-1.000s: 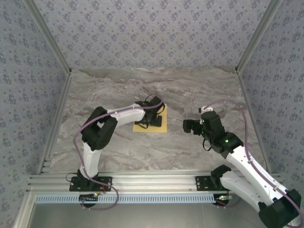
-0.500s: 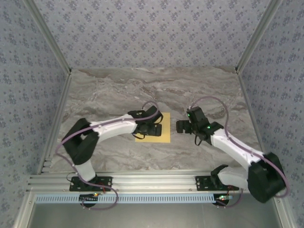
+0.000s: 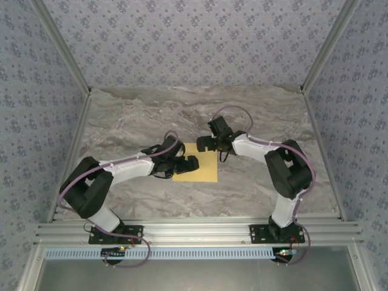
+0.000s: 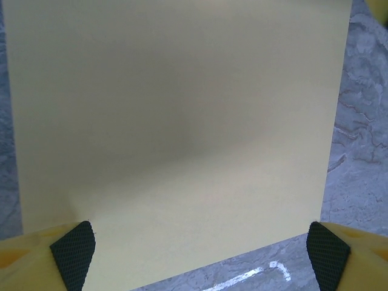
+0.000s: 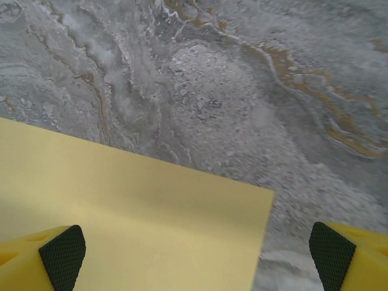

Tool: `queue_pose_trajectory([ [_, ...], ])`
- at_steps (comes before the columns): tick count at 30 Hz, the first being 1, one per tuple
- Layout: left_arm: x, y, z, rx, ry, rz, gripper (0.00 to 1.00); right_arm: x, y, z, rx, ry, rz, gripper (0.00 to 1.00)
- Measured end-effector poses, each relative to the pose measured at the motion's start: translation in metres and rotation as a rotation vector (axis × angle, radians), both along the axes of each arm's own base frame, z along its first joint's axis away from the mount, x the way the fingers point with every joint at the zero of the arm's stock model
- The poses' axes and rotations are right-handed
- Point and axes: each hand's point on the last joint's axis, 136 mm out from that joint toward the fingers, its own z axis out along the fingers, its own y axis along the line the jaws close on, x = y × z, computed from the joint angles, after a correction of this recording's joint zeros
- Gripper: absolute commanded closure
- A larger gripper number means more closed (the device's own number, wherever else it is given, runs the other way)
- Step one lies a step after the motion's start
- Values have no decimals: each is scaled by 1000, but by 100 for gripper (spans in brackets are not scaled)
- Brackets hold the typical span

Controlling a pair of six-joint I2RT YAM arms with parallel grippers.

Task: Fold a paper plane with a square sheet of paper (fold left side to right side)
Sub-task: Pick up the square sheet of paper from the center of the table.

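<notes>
The square sheet of paper (image 3: 205,168) lies flat and unfolded on the marble table, plain yellow-orange. My left gripper (image 3: 191,163) hangs low over the sheet's left part. In the left wrist view the sheet (image 4: 176,121) spreads ahead of that gripper (image 4: 200,251), whose black pads (image 4: 74,251) stand wide apart, open, with nothing between them. My right gripper (image 3: 202,144) hovers at the sheet's far edge. In the right wrist view one corner of the sheet (image 5: 133,224) lies under this gripper (image 5: 197,251), which is open, its pads (image 5: 330,254) far apart.
The grey-veined marble table (image 3: 133,121) runs out to patterned walls on three sides. An aluminium rail (image 3: 194,233) with both arm bases lines the near edge. A small white mark (image 4: 254,277) is on the table beside the sheet's near edge.
The right arm swung left and away to the sheet's far edge. The left gripper slid back toward the sheet's left side. The sheet shifted slightly nearer a second ago, then stayed still.
</notes>
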Motion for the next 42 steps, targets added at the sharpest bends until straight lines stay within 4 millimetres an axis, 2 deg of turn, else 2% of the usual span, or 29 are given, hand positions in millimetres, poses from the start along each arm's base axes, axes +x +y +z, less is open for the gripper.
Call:
queue_pose_trajectory([
  [4, -2, 1, -10, 10, 20, 4, 6, -1, 4, -13, -22, 26, 4, 0],
  [8, -1, 1, -11, 8, 24, 13, 7, -8, 5, -22, -36, 58, 11, 0],
  [12, -1, 2, -12, 8, 25, 21, 10, -18, 15, -24, -20, 85, 41, 1],
  [19, 2, 0, -13, -10, 11, 35, 12, -30, 30, -24, 23, 118, 96, 7],
  [25, 4, -1, -13, -24, -2, 35, 12, -35, 36, -24, 47, 136, 118, 21],
  [29, 4, -1, -11, -56, -17, 35, 13, -41, 39, -23, 63, 158, 144, 37],
  [31, 4, 1, -9, -88, -15, 41, 13, -46, 40, -23, 69, 173, 162, 48],
  [33, 5, 8, -6, -109, -20, 53, 12, -52, 39, -23, 79, 191, 176, 55],
  [37, 10, 39, 5, -149, -31, 108, 9, -58, 39, -16, 131, 212, 197, 64],
  [42, 24, 80, 47, -270, -129, 176, 6, -62, 42, 4, 264, 223, 228, 74],
])
